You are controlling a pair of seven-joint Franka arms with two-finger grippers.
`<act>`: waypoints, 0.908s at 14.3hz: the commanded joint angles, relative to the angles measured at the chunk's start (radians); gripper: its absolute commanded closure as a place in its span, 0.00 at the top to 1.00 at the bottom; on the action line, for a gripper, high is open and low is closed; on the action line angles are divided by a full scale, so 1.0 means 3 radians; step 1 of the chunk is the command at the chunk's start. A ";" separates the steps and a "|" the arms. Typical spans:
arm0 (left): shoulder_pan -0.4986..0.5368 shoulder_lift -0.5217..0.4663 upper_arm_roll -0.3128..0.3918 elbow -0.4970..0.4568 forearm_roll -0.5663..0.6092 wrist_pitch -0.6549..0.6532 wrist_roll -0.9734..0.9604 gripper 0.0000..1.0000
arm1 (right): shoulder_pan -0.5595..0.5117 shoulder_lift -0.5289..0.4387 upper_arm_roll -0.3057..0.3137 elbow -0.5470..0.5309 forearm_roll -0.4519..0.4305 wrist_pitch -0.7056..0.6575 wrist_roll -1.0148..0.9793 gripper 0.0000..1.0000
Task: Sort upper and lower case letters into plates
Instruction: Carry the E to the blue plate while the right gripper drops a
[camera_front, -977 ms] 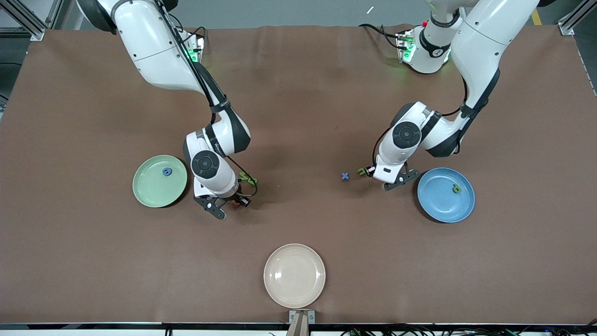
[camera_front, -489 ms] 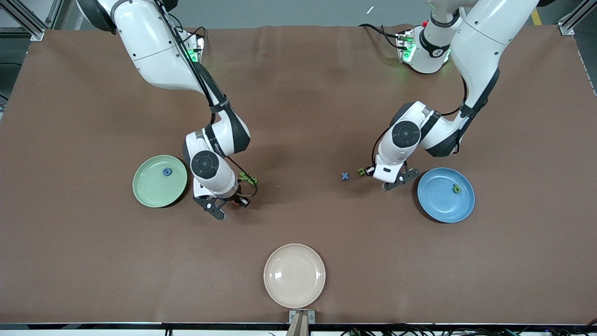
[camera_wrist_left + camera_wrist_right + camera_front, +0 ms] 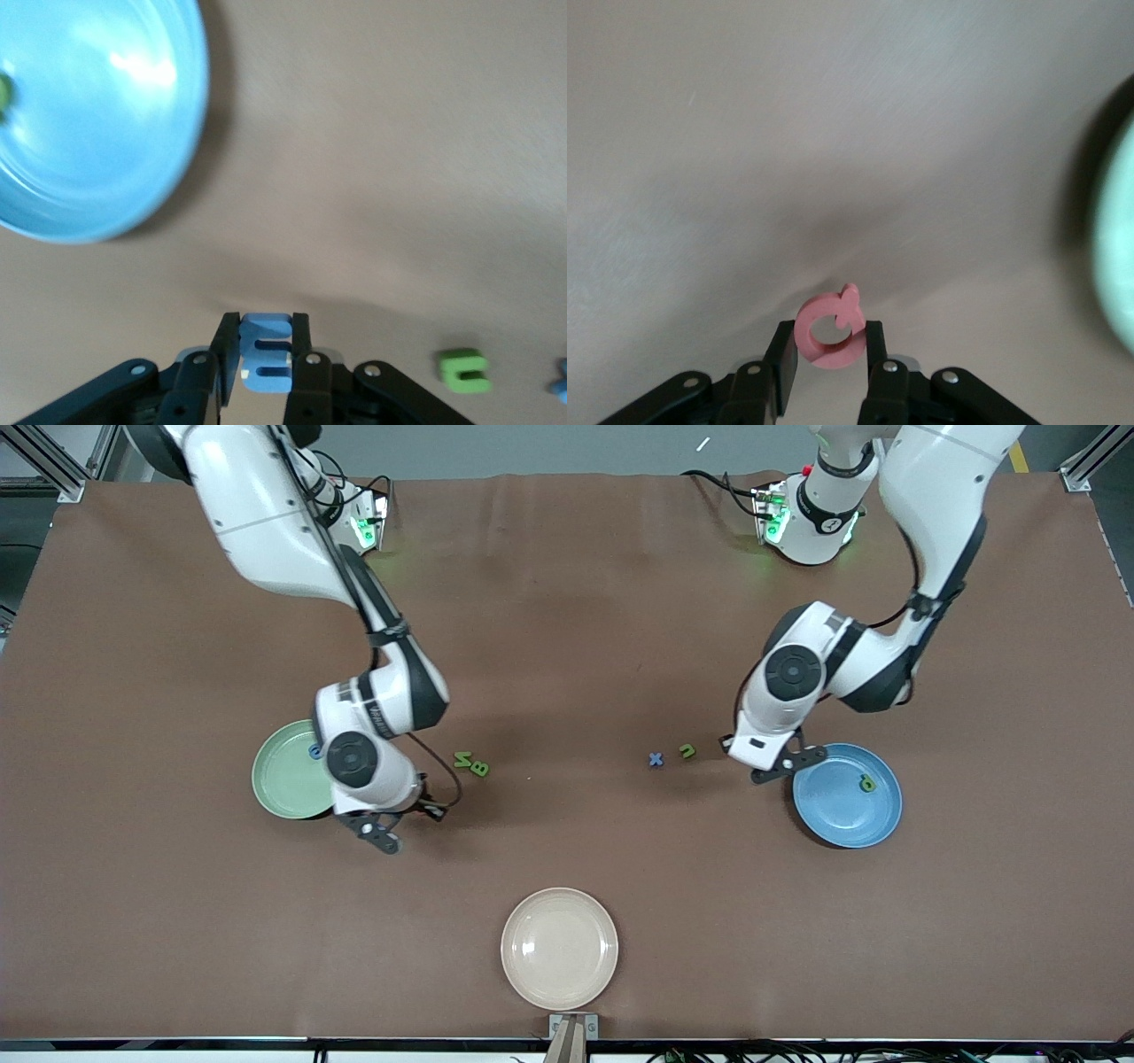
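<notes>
My left gripper (image 3: 266, 335) is shut on a blue letter m (image 3: 266, 356), held in the air over the table beside the blue plate (image 3: 833, 815), which also shows as the blue plate (image 3: 89, 133). A green letter (image 3: 866, 783) lies in that plate. My right gripper (image 3: 830, 341) is shut on a pink round letter (image 3: 833, 358), over the table next to the pale green plate (image 3: 283, 779). That plate holds a blue letter (image 3: 314, 752), half hidden by the right arm. On the table lie a green N (image 3: 462, 759), a green B (image 3: 479, 769), a blue x (image 3: 656, 759) and a small green letter (image 3: 687, 751).
A cream plate (image 3: 559, 948) stands near the table's front edge, nearest to the front camera. Both arms reach down over the middle band of the brown table. Cables and base units sit along the edge by the robots' bases.
Both grippers have shut on their letters and lifted them. The right arm has swung toward the green plate, uncovering the green N and B. The left arm has moved toward the blue plate.
</notes>
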 commanded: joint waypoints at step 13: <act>0.1096 0.0344 -0.0016 0.0097 0.0044 0.0338 0.1450 0.08 | -0.1369 -0.0930 0.0070 -0.1646 -0.0068 0.0773 -0.2560 0.00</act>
